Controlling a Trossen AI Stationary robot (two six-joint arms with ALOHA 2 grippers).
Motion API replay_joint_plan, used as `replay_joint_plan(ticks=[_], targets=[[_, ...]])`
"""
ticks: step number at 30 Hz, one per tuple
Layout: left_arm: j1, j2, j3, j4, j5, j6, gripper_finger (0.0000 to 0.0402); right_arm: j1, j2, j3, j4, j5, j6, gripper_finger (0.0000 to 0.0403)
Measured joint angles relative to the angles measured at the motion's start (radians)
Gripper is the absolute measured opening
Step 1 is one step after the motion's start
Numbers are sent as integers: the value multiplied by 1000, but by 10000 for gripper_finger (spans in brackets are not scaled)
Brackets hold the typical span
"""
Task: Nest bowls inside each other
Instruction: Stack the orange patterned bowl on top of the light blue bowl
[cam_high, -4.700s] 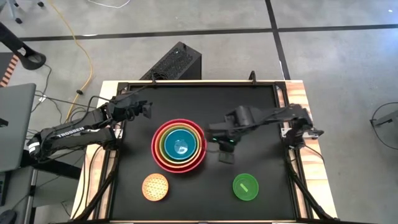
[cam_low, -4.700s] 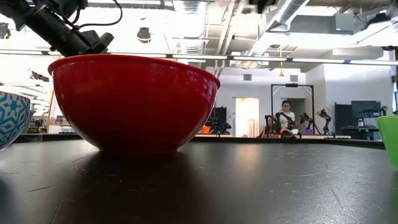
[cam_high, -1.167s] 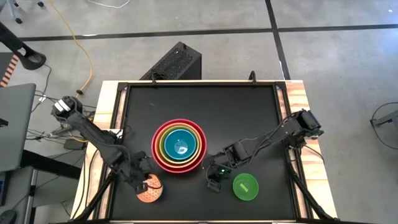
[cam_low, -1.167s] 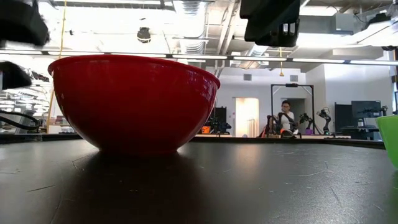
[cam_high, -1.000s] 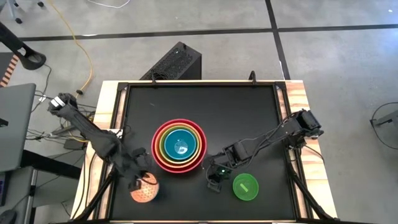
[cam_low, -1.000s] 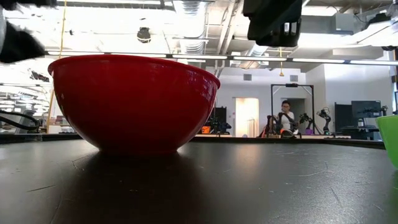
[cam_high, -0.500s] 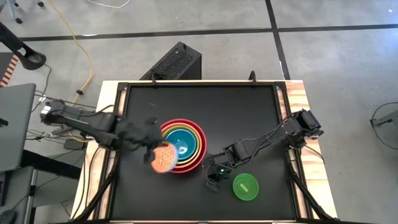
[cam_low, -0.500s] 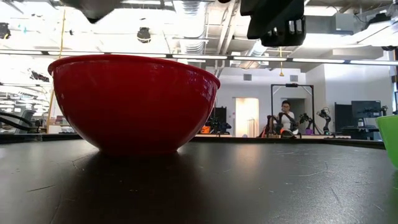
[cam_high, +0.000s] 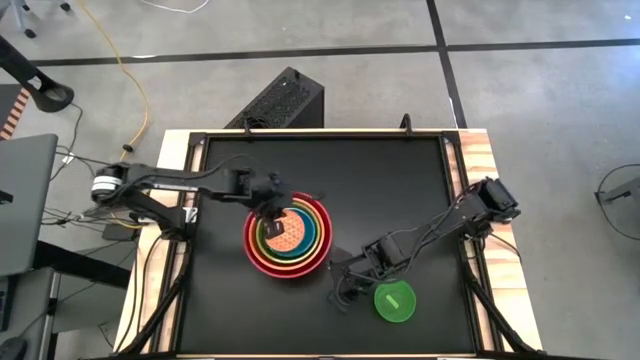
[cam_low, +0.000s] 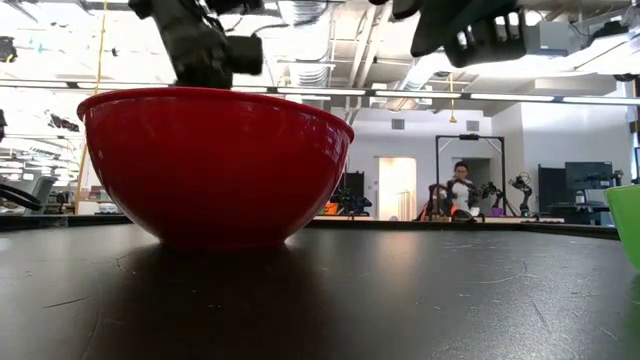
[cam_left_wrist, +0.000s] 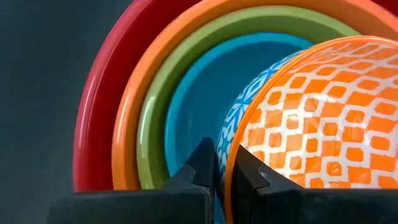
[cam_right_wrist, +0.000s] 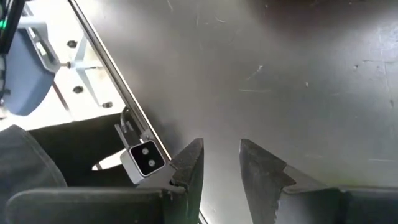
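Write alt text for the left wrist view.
The left claw is shut on the rim of a small orange-and-white patterned bowl, held over a nested stack: teal bowl inside lime bowl, inside orange bowl, inside red bowl.

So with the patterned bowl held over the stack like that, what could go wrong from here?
The left gripper pinches only the rim of the orange-patterned bowl, which hangs tilted over the teal bowl. Released like this, it may land askew or roll out of the nested stack. The right gripper, fingers apart and empty, sits close beside the green bowl and could nudge it.
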Motion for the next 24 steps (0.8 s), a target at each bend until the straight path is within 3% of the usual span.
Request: replay_joint_plan(ticks=[7, 24], targets=[[38, 97, 0, 55, 56, 50, 4, 18, 0, 0, 7, 28, 50, 123], [40, 181, 1, 95, 0, 89, 5, 21, 0, 0, 20, 48, 68, 123]])
